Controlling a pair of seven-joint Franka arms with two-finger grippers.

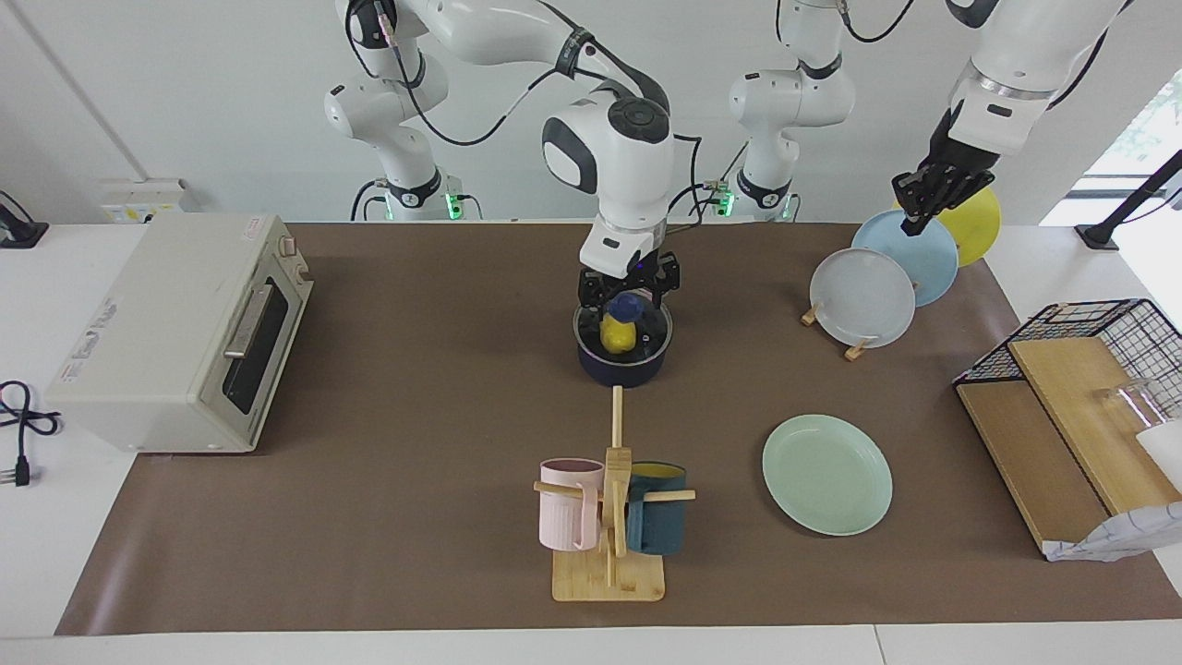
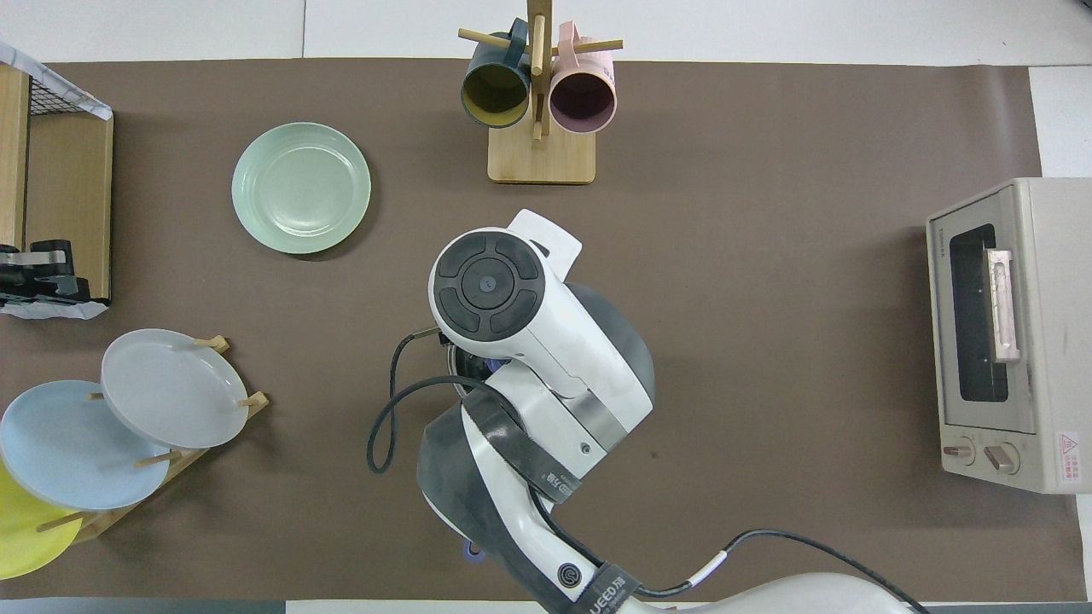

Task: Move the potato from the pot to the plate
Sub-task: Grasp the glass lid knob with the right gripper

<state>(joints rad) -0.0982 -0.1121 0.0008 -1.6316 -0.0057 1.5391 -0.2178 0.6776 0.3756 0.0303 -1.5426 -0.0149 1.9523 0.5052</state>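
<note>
I see the potato (image 1: 617, 334) in the pot (image 1: 624, 356), directly under the right hand (image 1: 627, 294). A small blue thing (image 1: 627, 306) sits on top of the potato, between the fingers of this hand. The right hand points straight down over the pot, with its fingers apart on both sides of the blue thing; I cannot tell if they touch it or the potato. In the overhead view the right arm covers the pot almost fully, so I see only a little of its rim (image 2: 461, 368).

The plate (image 1: 826, 474) lies flat on the worktop (image 1: 416, 388), well apart from the right hand, farther from the robots and toward the left arm's end. The mug rack (image 1: 609, 517) with a pink mug (image 1: 569, 503) and a dark blue mug (image 1: 657, 520) stands farther from the robots than the pot.

The left hand (image 1: 933, 194) waits in the air at the edge of the wire drying rack, beside the plate rack (image 1: 836, 332) with the light-blue plate (image 1: 910, 259) and the yellow plate (image 1: 974, 222); the grey plate (image 1: 862, 297) is closest. The left hand is almost closed
</note>
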